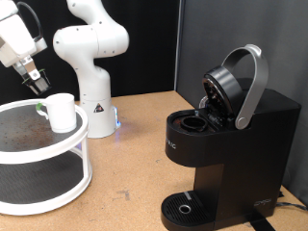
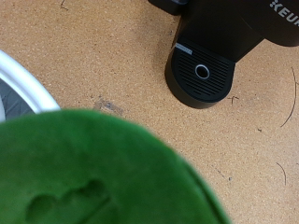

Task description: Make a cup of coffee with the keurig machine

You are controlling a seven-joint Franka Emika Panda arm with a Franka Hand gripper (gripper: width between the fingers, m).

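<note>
My gripper (image 1: pixel 38 83) is at the exterior view's upper left, just above and left of the white cup (image 1: pixel 61 111). The cup stands upright on the top tier of a round white shelf (image 1: pixel 58 152). A small pod with a green top (image 2: pixel 103 168) fills the lower half of the wrist view, very close to the camera and held at the fingertips. The black keurig machine (image 1: pixel 231 144) stands at the exterior view's right with its silver-handled lid raised and the pod chamber open. Its round drip tray (image 1: pixel 185 207) is bare and also shows in the wrist view (image 2: pixel 199 75).
The white robot arm base (image 1: pixel 93 96) stands behind the shelf. The shelf has two tiers, and its white rim shows in the wrist view (image 2: pixel 23 89). Bare brown tabletop (image 1: pixel 135 164) lies between shelf and machine. A cable trails at the machine's right.
</note>
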